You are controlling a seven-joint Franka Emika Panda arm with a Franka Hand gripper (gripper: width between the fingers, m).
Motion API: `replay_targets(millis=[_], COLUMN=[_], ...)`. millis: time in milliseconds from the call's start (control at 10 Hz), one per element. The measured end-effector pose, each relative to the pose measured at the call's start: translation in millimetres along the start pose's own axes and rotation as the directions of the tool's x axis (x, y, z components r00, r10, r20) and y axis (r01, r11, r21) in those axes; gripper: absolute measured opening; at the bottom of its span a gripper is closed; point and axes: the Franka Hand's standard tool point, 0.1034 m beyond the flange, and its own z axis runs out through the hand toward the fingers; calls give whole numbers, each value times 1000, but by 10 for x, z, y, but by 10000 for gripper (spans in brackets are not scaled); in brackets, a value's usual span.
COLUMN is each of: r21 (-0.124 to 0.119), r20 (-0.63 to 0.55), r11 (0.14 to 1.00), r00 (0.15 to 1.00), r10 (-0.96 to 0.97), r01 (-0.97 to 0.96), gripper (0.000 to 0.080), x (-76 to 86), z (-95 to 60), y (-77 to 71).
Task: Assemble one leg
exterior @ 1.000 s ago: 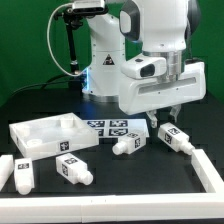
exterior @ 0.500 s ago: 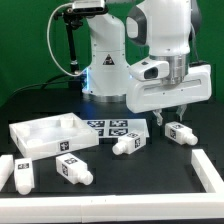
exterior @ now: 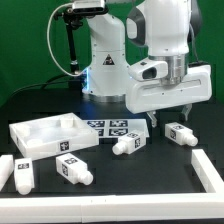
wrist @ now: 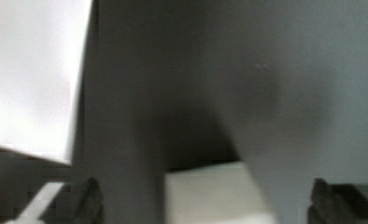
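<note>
Four alike white legs with tags lie on the black table: one [exterior: 180, 134] at the exterior view's right, one [exterior: 127, 143] in the middle, and two [exterior: 73, 167] [exterior: 22, 173] at the front left. My gripper [exterior: 171, 117] hangs open and empty just above the right leg. In the blurred wrist view a white block, probably that leg [wrist: 207, 192], shows between the two dark fingers [wrist: 74, 203], apart from both; the gripper [wrist: 207, 207] is open.
The big white square tray-like piece [exterior: 30, 140] lies at the left. The marker board [exterior: 112, 127] lies behind the middle leg. A white rail [exterior: 210, 170] runs along the table's right and front. The robot base [exterior: 100, 70] stands behind.
My gripper has moved to the exterior view's right and slightly down, opening wider. The right leg has turned and shifted back; the other legs and the tray-like piece have not moved.
</note>
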Motion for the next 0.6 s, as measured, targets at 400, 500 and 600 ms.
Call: replay_targets(millis=[400,500,600], r21=[44,45,44], r20=[-62,-57,-57], r11=[991,991,992], r00=[990,990,991], r10=[125,130,124], r01=[-123,-128,-122], gripper=[649,649,649], x=[255,237,237], z=[-365,-353,-353], y=[494,443,425])
